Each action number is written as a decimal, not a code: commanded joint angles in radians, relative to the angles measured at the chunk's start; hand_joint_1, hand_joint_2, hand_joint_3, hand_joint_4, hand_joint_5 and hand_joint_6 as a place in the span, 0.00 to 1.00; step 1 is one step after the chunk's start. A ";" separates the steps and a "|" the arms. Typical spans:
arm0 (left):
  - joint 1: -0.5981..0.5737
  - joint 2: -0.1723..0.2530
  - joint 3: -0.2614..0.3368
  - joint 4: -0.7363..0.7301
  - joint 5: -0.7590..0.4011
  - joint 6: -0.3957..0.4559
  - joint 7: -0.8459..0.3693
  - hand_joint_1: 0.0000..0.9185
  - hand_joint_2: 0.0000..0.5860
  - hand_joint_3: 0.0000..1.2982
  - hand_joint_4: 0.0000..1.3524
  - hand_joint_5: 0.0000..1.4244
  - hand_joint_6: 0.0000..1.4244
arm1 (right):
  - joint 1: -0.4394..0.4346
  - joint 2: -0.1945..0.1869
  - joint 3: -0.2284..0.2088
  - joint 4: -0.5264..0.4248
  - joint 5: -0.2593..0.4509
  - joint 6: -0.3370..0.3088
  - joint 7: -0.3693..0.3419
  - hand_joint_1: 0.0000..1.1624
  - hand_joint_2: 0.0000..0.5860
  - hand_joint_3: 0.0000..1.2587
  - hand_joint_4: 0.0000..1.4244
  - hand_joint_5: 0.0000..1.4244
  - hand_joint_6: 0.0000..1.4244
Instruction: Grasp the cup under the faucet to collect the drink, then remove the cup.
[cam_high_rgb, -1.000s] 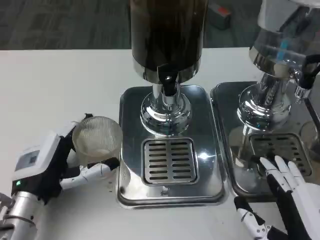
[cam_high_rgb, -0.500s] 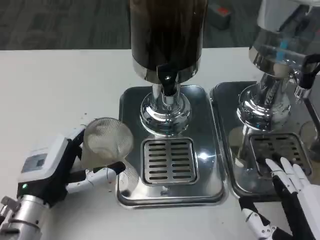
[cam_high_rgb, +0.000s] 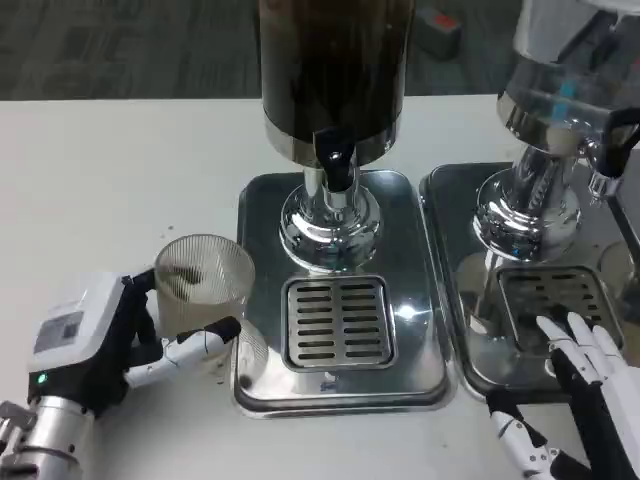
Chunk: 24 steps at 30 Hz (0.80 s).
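Bright, even overhead light w/ glare spots on chrome tray (cam_high_rgb: 415, 315); soft shadows, slight blur at top.

No text, label or number can be read anywhere.

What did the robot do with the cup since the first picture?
The left hand held the cup the whole time. It tipped the cup toward the dispenser's tray, then set it upright again, a little nearer the tray and lower in the picture. The right hand barely moved at the second tray's edge. The dark dispenser and both trays stayed put.
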<state>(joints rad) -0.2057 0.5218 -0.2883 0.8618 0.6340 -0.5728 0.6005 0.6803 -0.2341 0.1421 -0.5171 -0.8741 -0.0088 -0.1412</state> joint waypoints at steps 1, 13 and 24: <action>-0.012 -0.015 0.004 0.016 -0.002 0.003 0.018 0.25 0.24 0.45 0.51 0.70 1.00 | 0.001 0.002 -0.006 -0.006 0.008 0.007 0.007 0.18 0.66 0.12 0.03 0.02 0.15; -0.004 -0.029 0.018 0.027 -0.014 -0.010 0.065 0.29 0.24 0.48 0.54 0.72 1.00 | -0.005 0.000 -0.010 -0.004 0.011 0.006 0.008 0.19 0.68 0.12 0.03 0.02 0.15; 0.005 -0.035 0.043 0.038 -0.026 -0.030 0.105 0.29 0.24 0.49 0.56 0.74 1.00 | -0.019 -0.001 -0.008 0.010 0.016 0.003 0.005 0.19 0.69 0.12 0.03 0.02 0.15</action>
<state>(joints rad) -0.2026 0.4925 -0.2661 0.8976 0.6326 -0.5778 0.6711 0.6685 -0.2344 0.1389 -0.5146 -0.8660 -0.0084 -0.1412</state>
